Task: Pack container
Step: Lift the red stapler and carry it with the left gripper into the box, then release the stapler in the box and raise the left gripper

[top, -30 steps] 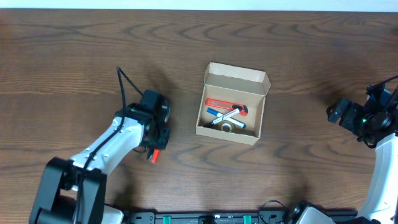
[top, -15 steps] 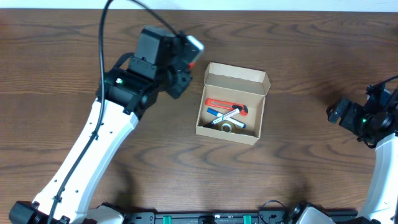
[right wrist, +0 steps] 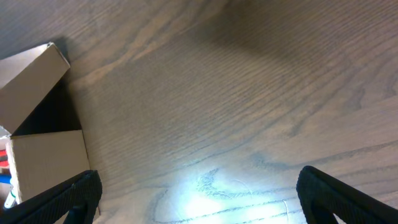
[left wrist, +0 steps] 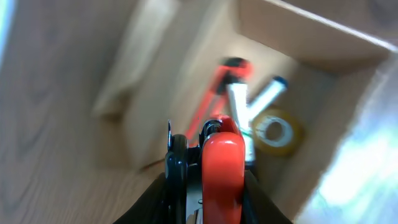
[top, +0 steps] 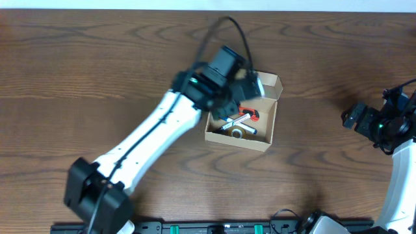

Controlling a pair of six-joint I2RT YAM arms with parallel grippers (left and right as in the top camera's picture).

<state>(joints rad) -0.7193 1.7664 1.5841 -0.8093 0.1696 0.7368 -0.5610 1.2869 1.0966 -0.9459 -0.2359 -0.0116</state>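
tan cardboard container (top: 239, 138) sits open near the middle of the wooden table (top: 97, 71), its flap lid (top: 248, 79) standing up along the 12 o'clock edge. the left gripper (top: 251, 89), at the end of an arm reaching in from 7 o'clock, hangs over the container's 11 o'clock corner, above the open top. seen from the left wrist, the left gripper (left wrist: 210, 155) is clamped on a rounded red object (left wrist: 222, 167), and the container's inner wall (left wrist: 298, 31) lies directly below and ahead at 12 o'clock. the view is blurred, and what the red object is cannot be told. on the container floor lie a yellowish tape roll (left wrist: 274, 130), a white marker (left wrist: 262, 98) with a blue cap, and a red-handled tool (left wrist: 219, 93), the marker crossing beside the roll. the right gripper (top: 353, 118) rests well apart from the container, out at 3 o'clock near the table edge. in the right wrist view its fingers (right wrist: 68, 199) stand spread wide with nothing between them, over bare wood, and the container (right wrist: 43, 158) shows at the 9 o'clock edge of that view.
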